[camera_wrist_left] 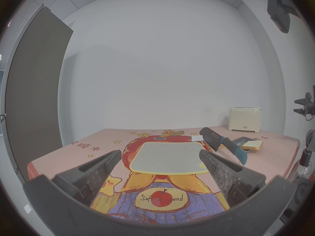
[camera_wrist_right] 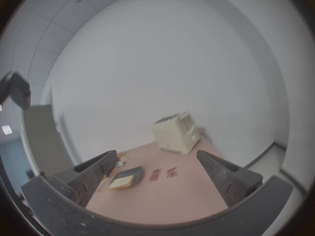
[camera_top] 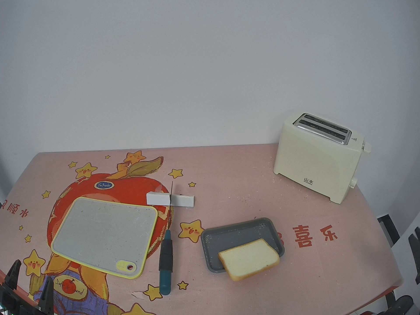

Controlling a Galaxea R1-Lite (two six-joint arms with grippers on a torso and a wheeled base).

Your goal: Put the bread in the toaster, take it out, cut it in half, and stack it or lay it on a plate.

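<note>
Dark grey fingers of the left gripper [camera_wrist_left: 159, 153] stand wide apart and hold nothing, low over the near left corner of the pink table [camera_top: 245, 180]. The right gripper [camera_wrist_right: 156, 154] is spread just as wide and empty, near the table's right edge. A grey cutting board [camera_top: 105, 235] lies before the left gripper. Just beside it is a teal-handled knife [camera_top: 166, 261], its blade set on edge in a white block [camera_top: 169, 199]. The bread slice [camera_top: 248, 259] rests across the near rim of a dark grey plate [camera_top: 227, 235]. The cream toaster [camera_top: 321, 154] stands at the far right.
</note>
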